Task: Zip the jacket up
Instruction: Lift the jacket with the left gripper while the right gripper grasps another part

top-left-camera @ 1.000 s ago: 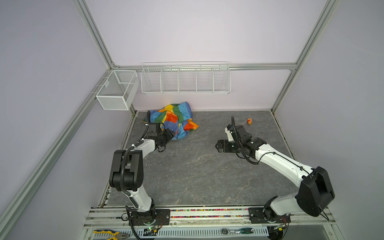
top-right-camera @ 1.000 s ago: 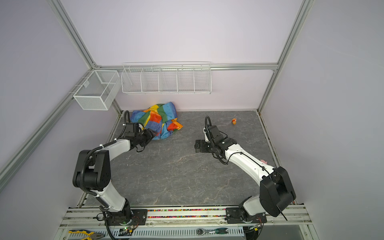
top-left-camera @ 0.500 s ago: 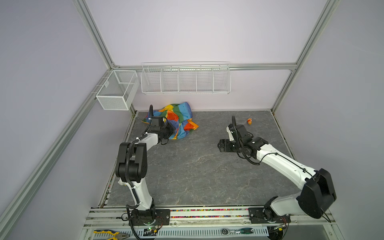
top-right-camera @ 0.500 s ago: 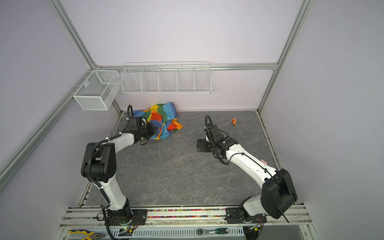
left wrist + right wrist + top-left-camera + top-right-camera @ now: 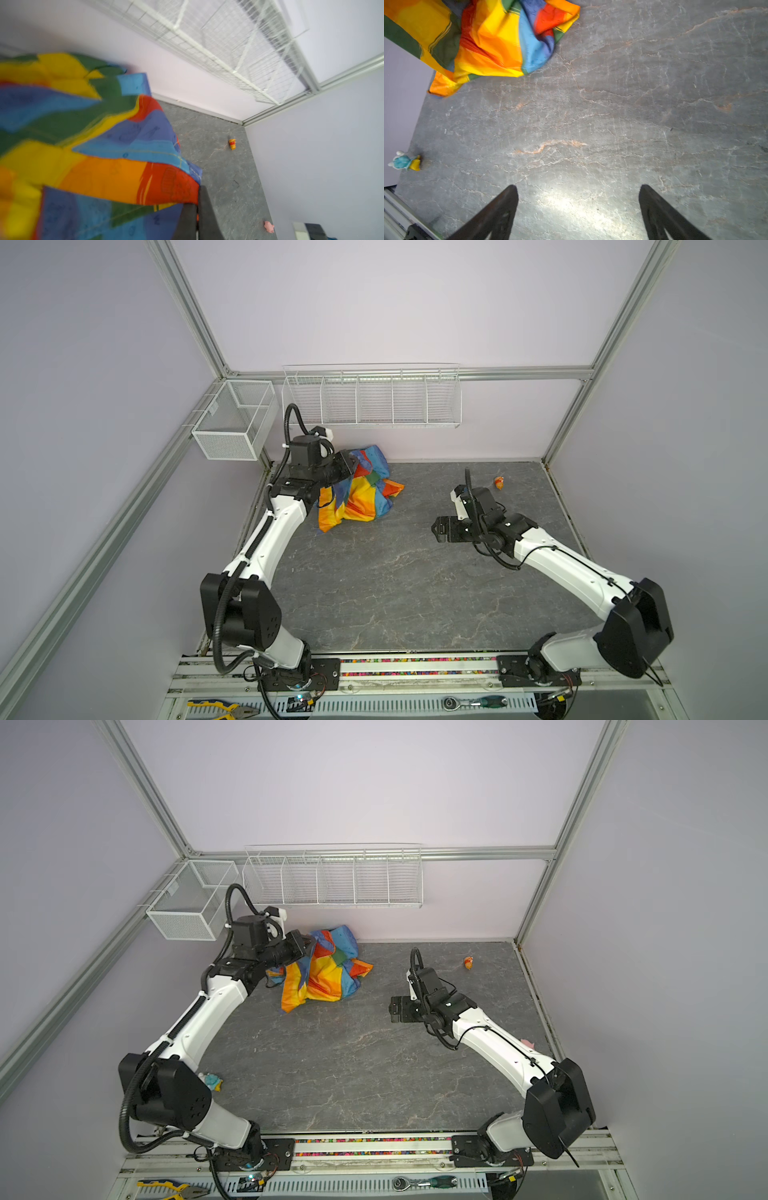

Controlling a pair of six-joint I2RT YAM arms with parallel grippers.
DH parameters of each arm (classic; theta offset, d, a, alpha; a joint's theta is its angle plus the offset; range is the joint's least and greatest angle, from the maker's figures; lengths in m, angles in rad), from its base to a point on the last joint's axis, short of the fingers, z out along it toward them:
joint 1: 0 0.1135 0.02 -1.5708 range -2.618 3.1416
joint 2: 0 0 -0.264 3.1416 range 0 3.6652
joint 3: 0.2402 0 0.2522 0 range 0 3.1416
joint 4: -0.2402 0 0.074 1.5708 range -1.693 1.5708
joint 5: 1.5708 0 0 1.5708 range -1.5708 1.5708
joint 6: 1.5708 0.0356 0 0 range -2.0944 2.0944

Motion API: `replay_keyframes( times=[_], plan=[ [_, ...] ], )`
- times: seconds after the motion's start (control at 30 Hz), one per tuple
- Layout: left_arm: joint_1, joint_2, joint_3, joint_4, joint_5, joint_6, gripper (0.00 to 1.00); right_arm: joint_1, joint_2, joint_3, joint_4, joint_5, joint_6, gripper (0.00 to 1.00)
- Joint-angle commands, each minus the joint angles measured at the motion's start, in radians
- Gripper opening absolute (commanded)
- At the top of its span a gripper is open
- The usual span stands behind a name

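Observation:
The jacket (image 5: 361, 493) (image 5: 324, 973) is a crumpled bundle of rainbow stripes at the back left of the grey table. Its upper part is raised and its lower folds rest on the table. My left gripper (image 5: 351, 462) (image 5: 309, 942) is shut on the upper fabric. In the left wrist view the gripper (image 5: 197, 197) has its jaws pressed together on a fold of the jacket (image 5: 104, 145). No zipper shows. My right gripper (image 5: 436, 526) (image 5: 392, 1009) (image 5: 578, 189) hovers open and empty over bare table, to the right of the jacket (image 5: 492, 41).
A small orange toy (image 5: 499, 482) (image 5: 232, 143) lies at the back right. A pink toy (image 5: 527, 1042) lies by the right wall, and a blue-and-yellow toy (image 5: 212, 1080) (image 5: 404, 162) by the left wall. Wire baskets (image 5: 232, 423) (image 5: 370, 398) hang on the back frame.
The left gripper has shut on the jacket and lifted its upper part, so the bundle now stands higher in about the same spot. The right arm has hardly moved.

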Motion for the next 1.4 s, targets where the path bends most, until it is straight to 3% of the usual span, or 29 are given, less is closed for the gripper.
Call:
replay_keyframes(
  times=[0.0, 0.43, 1.07, 1.37],
  plan=[
    [-0.026, -0.016, 0.09, -0.12, -0.013, 0.065, 0.0, 0.024, -0.028, 0.034, 0.082, -0.044, -0.029, 0.95],
    [-0.104, -0.023, 0.265, -0.147, 0.008, 0.034, 0.0, 0.111, 0.065, 0.161, 0.186, -0.131, -0.079, 0.97],
    [-0.137, -0.112, 0.262, -0.129, 0.034, -0.011, 0.0, 0.161, 0.424, 0.543, 0.22, -0.176, -0.045, 0.99],
    [-0.137, -0.168, 0.234, -0.111, 0.049, -0.036, 0.0, 0.162, 0.528, 0.676, 0.207, -0.07, -0.013, 0.99]
  ],
)
